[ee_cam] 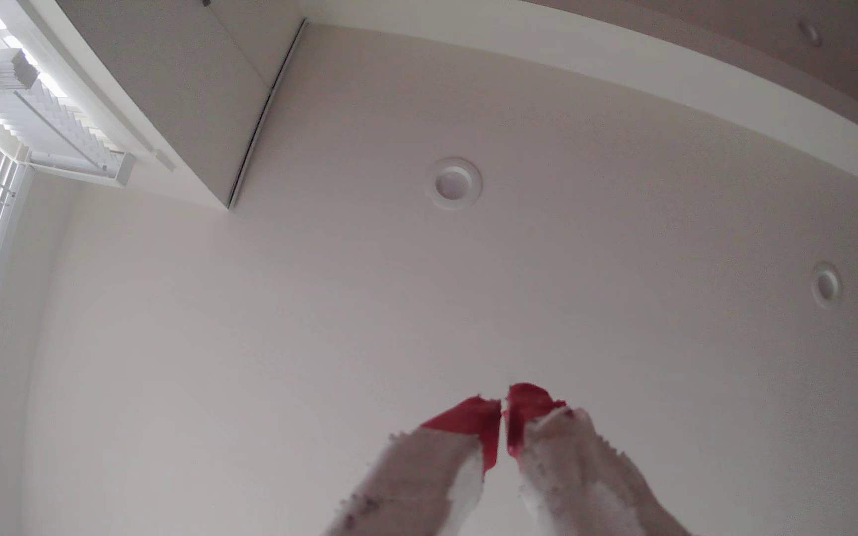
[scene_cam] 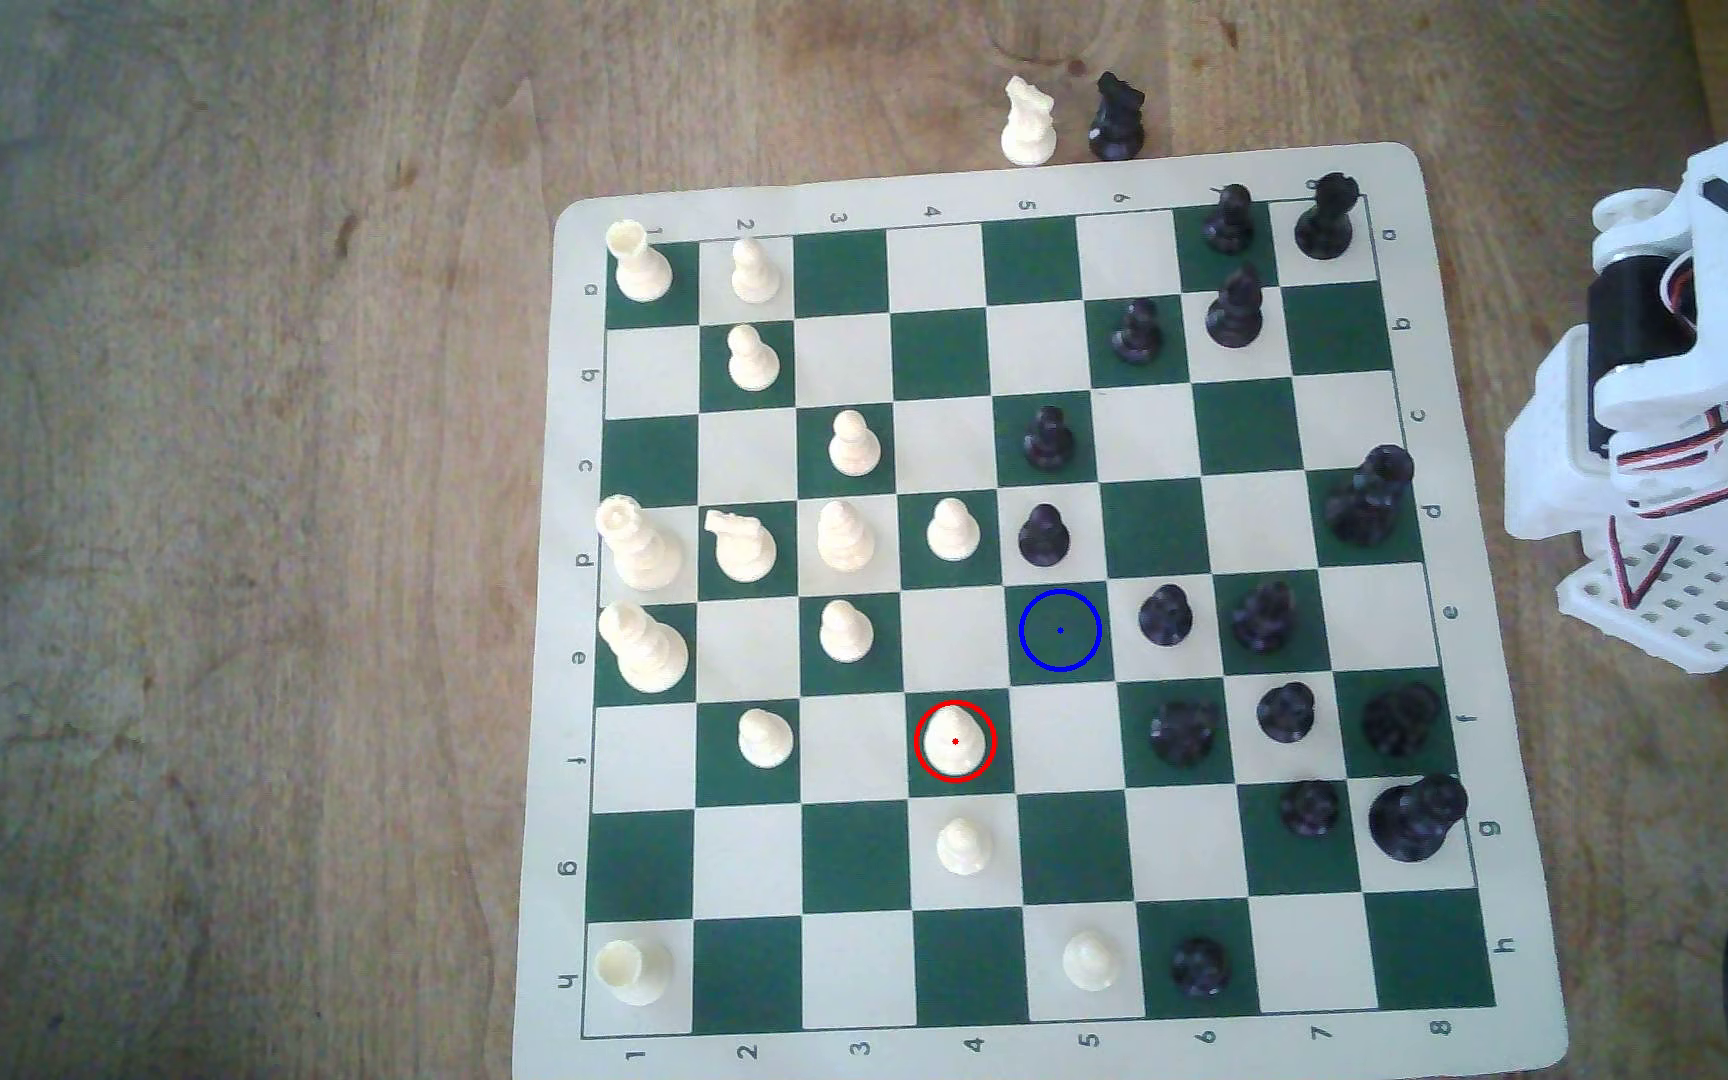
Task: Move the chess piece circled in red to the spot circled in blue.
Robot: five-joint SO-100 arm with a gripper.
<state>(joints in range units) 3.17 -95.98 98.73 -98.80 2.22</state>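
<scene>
While the pincer point(ee_cam: 503, 412) points up at the ceiling point(ee_cam: 416, 309), its red tips pressed together on nothing, the chess piece point(scene_cam: 954, 739) stands on its red-ringed green square; the spot point(scene_cam: 1060, 630) lies diagonally adjacent, bare.

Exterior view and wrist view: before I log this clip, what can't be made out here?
- Arm: cut off by the exterior view's right edge.
- Gripper: the wrist view points at the ceiling; red-tipped fingers nearly meet with nothing between.
- Black pieces near the board's right edge, such as one: dark and blurred, type unclear.
- Ringed chess piece and blue-ringed spot: clear.
</scene>
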